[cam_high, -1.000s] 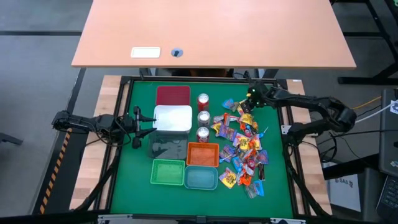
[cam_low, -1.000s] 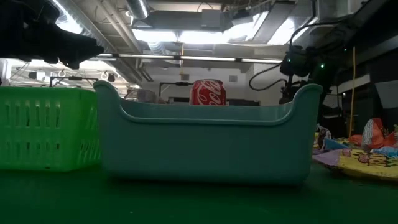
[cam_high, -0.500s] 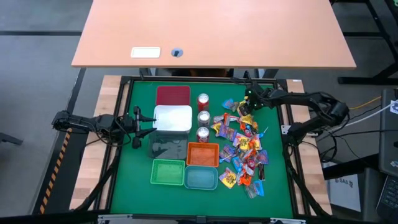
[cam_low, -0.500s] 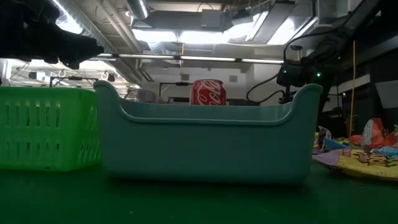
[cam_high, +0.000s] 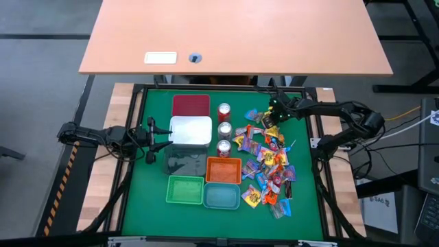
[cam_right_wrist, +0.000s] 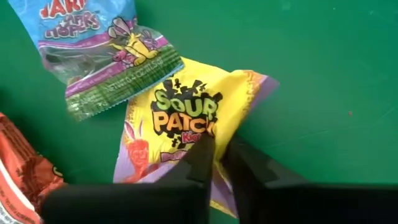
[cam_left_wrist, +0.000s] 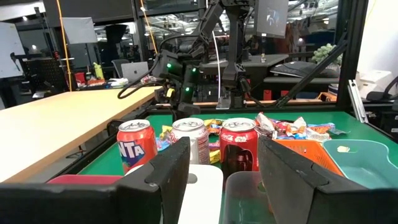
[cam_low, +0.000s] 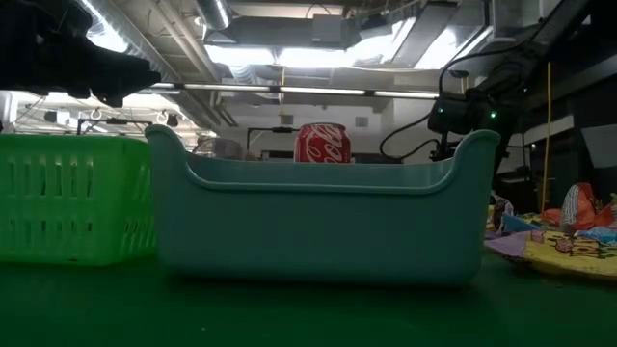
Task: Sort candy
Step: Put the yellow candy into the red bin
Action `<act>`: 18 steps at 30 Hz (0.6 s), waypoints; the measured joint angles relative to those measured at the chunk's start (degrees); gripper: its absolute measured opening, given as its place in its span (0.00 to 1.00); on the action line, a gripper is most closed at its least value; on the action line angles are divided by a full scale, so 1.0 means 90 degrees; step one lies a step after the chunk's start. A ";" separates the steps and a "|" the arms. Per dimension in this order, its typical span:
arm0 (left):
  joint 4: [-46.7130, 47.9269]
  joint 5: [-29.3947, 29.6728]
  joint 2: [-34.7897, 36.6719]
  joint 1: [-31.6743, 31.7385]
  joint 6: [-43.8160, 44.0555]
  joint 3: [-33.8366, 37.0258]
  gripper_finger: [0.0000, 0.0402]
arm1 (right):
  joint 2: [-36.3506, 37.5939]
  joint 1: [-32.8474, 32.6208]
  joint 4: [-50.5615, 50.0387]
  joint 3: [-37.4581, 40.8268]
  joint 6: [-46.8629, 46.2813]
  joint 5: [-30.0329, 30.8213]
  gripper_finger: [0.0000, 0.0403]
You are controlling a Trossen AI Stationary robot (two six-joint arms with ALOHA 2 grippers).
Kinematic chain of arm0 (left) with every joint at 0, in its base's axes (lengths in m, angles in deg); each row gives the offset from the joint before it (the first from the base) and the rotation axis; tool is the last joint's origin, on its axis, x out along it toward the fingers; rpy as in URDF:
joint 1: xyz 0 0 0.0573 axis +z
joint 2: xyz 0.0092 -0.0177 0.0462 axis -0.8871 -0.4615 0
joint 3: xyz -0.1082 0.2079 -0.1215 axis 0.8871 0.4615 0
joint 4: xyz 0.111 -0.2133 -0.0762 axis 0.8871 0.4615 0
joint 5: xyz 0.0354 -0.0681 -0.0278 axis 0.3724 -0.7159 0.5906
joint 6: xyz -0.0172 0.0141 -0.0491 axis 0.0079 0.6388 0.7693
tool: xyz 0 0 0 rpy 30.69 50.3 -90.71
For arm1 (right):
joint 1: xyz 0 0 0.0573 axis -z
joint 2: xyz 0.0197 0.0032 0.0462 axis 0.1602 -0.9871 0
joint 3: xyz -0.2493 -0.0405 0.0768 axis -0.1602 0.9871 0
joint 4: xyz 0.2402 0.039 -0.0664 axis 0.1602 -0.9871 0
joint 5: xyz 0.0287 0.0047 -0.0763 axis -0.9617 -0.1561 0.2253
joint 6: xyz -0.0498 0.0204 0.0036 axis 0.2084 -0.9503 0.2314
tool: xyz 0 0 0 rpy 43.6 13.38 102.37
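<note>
1. My right gripper (cam_right_wrist: 214, 155) sits at the far end of the candy pile (cam_high: 269, 165), beyond the teal bin (cam_high: 221, 196) and off to the side of the three cans (cam_high: 223, 130). Its fingers are pinched nearly together on the yellow Sour Patch packet (cam_right_wrist: 186, 115), biting the wrapper's middle.
2. Just beside that packet lies a blue-and-green gummy packet (cam_right_wrist: 102, 50), overlapping its corner; an orange wrapper (cam_right_wrist: 22, 177) is near too. I judge the grab is made and the lift comes next.
3. To do it well I would rise straight up and slowly, so the crinkly wrapper does not slip out of a thin pinch, and watch that the overlapping neighbour does not drag along.
4. Which bin takes yellow I cannot tell; the orange bin (cam_high: 223, 169) and green basket (cam_high: 185, 189) flank the teal bin.
5. My left gripper (cam_left_wrist: 222, 168) waits past the white bin (cam_high: 191, 130), jaws partly open, holding nothing.
</note>
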 joint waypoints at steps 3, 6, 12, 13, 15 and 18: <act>0.0000 -0.0001 0.0000 0.0000 0.0000 0.0000 0.44 | 0.0002 0.0000 0.0011 0.0000 0.0040 0.0005 0.02; -0.0002 -0.0001 0.0000 0.0000 0.0002 0.0000 0.44 | 0.0001 0.0000 -0.0036 -0.0044 0.0051 0.0019 0.04; -0.0002 -0.0001 0.0000 0.0000 0.0002 0.0000 0.44 | -0.0017 0.0005 -0.0435 -0.0686 0.0465 0.0178 0.01; -0.0002 -0.0001 0.0000 0.0000 0.0002 0.0000 0.44 | -0.0017 0.0005 -0.0580 -0.0853 0.0537 0.0260 0.01; 0.0000 -0.0001 0.0000 0.0000 0.0002 0.0000 0.44 | -0.0017 0.0005 -0.0914 -0.1217 0.0573 0.0438 0.02; -0.0001 0.0000 0.0000 0.0000 0.0002 0.0000 0.44 | -0.0012 0.0005 -0.1299 -0.1859 0.0729 0.0619 0.01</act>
